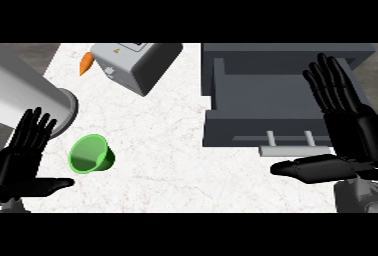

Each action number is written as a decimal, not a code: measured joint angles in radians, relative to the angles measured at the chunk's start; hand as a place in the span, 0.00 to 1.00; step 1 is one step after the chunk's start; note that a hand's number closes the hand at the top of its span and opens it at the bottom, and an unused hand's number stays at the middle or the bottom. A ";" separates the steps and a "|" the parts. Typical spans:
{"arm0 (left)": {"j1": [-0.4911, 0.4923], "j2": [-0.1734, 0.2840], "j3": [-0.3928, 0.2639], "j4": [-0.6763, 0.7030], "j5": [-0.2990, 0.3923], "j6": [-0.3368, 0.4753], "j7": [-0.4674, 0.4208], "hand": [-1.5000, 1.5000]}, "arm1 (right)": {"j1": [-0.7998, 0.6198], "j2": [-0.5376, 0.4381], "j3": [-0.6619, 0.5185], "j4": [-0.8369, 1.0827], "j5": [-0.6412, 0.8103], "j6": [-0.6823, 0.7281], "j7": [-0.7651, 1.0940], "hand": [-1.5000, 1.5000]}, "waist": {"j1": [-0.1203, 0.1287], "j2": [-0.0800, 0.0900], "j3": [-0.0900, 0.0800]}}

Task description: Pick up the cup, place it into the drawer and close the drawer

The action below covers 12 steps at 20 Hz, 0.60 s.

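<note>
A green cup stands upright on the white counter at the lower left, its mouth facing up. Just left of it stands my left hand, open, fingers straight up, thumb pointing right below the cup, apart from it. The dark grey drawer is pulled open at the right, its inside bare, with a pale bar handle on its front. My right hand is open over the drawer's right side, fingers straight up and thumb stretched left beneath the handle.
A grey box-shaped appliance sits at the top centre with an orange carrot beside its left. A large grey cylinder lies along the left edge above my left hand. White counter spreads between cup and drawer.
</note>
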 measured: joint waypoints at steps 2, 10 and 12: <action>-0.001 -0.003 -0.003 0.062 -0.037 -0.001 -0.053 0.00 | -0.009 -0.001 -0.002 -0.016 0.005 -0.006 0.014 0.00 | -0.001 0.000 0.000; -0.099 0.026 0.009 0.416 -0.136 -0.015 -0.256 0.00 | -0.014 -0.016 -0.039 -0.018 -0.021 0.015 0.022 0.00 | -0.004 0.000 0.000; -0.124 0.030 0.012 0.500 -0.155 -0.008 -0.311 0.00 | -0.019 -0.012 -0.033 -0.026 -0.019 0.013 0.038 0.00 | -0.004 0.000 0.000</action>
